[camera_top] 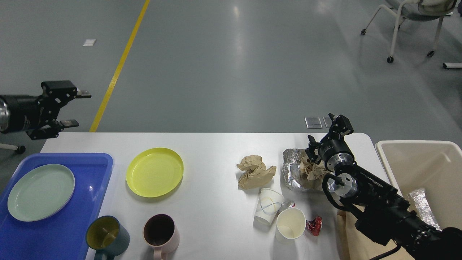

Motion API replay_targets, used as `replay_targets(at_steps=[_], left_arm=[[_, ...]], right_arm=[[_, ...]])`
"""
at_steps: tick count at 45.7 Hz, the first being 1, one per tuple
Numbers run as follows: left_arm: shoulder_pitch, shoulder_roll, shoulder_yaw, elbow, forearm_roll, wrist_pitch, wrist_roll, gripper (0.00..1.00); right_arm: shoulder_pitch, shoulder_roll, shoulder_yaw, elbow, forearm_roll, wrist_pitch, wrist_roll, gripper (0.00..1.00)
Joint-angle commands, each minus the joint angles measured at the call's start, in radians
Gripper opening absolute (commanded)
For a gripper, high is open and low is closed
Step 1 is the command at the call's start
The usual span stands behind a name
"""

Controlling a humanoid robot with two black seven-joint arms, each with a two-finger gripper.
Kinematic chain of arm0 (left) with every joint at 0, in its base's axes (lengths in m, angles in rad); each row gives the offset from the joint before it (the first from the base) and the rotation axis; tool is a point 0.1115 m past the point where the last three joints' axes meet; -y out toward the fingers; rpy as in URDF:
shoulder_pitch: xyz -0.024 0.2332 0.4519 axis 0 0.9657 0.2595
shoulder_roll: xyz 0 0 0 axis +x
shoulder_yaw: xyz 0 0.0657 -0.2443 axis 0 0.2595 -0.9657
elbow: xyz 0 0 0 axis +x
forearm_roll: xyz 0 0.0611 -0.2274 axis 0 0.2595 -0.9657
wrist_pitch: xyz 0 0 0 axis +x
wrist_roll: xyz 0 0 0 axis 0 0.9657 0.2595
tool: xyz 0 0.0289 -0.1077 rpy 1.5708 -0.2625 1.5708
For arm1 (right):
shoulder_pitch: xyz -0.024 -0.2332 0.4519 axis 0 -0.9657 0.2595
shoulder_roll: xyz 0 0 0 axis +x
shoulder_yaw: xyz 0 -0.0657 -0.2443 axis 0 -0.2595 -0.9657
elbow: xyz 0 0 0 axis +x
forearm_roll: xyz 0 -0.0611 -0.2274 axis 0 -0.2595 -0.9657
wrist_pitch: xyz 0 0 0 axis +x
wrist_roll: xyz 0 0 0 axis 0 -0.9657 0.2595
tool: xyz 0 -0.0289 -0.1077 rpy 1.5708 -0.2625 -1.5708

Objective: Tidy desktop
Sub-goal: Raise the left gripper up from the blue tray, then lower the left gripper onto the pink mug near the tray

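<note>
The white desktop [216, 151] holds a yellow plate [155, 172], a teal mug [107, 236], a pink mug [160, 232], a crumpled brown paper [255, 171], a foil sheet [293, 169] with brown paper on it, two paper cups [267, 206] [290, 224] and a red wrapper [314, 225]. A pale green plate [40, 191] lies in the blue tray [90, 180]. My left gripper [74, 109] is open and empty, raised beyond the table's far left corner. My right gripper [323, 134] is open, well above the foil and paper.
A beige bin [415, 159] stands off the table's right end with a piece of foil [421, 206] inside. A brown paper sheet [352, 242] lies under my right arm. A wheeled chair [404, 25] stands far back right.
</note>
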State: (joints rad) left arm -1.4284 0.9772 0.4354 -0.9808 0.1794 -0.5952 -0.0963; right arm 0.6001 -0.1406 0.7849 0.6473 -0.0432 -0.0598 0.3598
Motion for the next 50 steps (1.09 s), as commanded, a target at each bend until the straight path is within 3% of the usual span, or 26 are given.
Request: replay_targets(at_steps=[1, 6, 9, 15, 20, 30, 39, 50], left_arm=[[-0.230, -0.153, 0.404, 0.004, -0.001, 0.011, 0.001, 0.97], [-0.345, -0.354, 0.678, -0.010, 0.000, -0.001, 0.000, 0.97], [-0.395, -0.432, 0.718, -0.016, 0.000, -0.008, 0.018, 0.97], [-0.562, -0.554, 0.744, -0.096, 0.000, -0.074, 0.006, 0.97], [-0.742, -0.633, 0.980, -0.243, -0.009, -0.058, 0.000, 0.97], [-0.920, -0.791, 0.983, -0.420, -0.086, -0.055, 0.010, 0.97], [-1.194, -0.885, 0.994, -0.656, -0.297, -0.103, 0.013, 0.97], [-1.484, -0.942, 1.002, -0.768, -0.477, -0.317, 0.014, 0.96]], right_arm=[[0.000, 0.001, -0.001, 0.000, 0.000, 0.000, 0.001, 1.00], [0.000, 0.001, 0.000, 0.000, 0.000, 0.000, 0.001, 1.00], [0.000, -0.001, 0.000, 0.000, 0.000, 0.000, -0.001, 1.00], [0.000, 0.001, 0.000, 0.000, 0.000, 0.000, -0.001, 1.00], [0.000, 0.001, -0.001, 0.000, 0.000, 0.000, 0.001, 1.00], [0.000, 0.001, 0.000, 0.000, 0.000, 0.000, 0.001, 1.00], [0.000, -0.001, -0.001, 0.000, 0.000, 0.000, 0.001, 1.00], [0.000, 0.001, -0.001, 0.000, 0.000, 0.000, 0.001, 1.00]])
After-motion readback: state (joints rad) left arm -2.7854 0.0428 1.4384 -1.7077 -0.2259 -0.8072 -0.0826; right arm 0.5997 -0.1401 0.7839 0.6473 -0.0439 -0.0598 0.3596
